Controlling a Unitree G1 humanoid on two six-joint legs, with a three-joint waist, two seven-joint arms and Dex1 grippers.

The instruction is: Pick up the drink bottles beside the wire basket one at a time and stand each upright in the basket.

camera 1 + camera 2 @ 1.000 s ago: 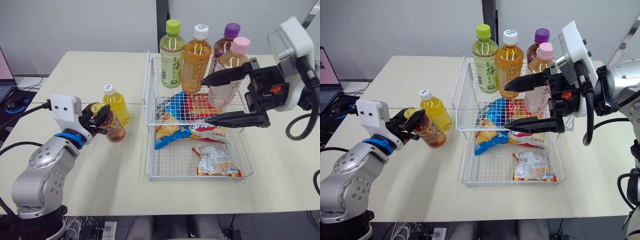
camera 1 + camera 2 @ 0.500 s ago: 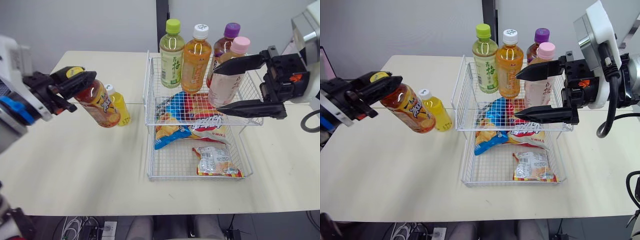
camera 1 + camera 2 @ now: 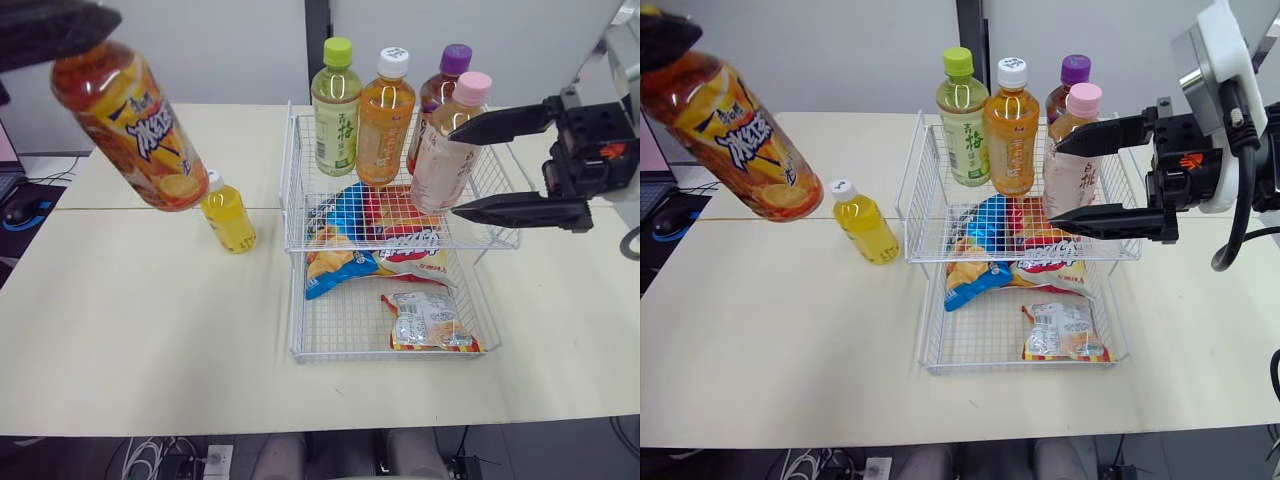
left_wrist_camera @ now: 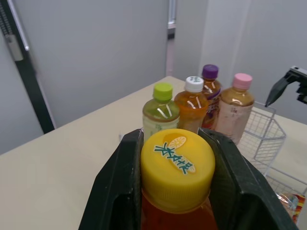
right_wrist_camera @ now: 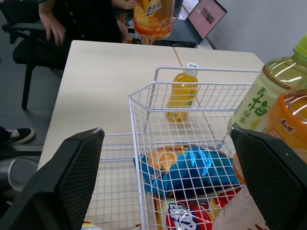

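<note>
Nearest the head camera, the left end effector (image 4: 175, 143) is clamped on the yellow cap and neck of the iced-tea bottle (image 3: 130, 130). The bottle hangs tilted, high above the table (image 3: 140, 340), at 10 o'clock from the wire basket (image 3: 340, 356). The basket's lower tray holds snack packets (image 3: 425, 320). A small yellow bottle (image 3: 228, 212) stands on the table at 9 o'clock of the basket, yet to be collected. Farther back, the upper tier carries four upright bottles, capped green (image 3: 335, 110), white (image 3: 385, 120), purple (image 3: 445, 85) and pink (image 3: 440, 150). The right end effector (image 3: 1055, 182) is empty, its fingers spread, with the tips just beside the pink-capped bottle.

Recommended execution: carry the held bottle toward 3 o'clock above cap height and bring it vertical. Lower it into the free wire at 6 o'clock of the standing bottles, and release only once the base is seated.
</note>
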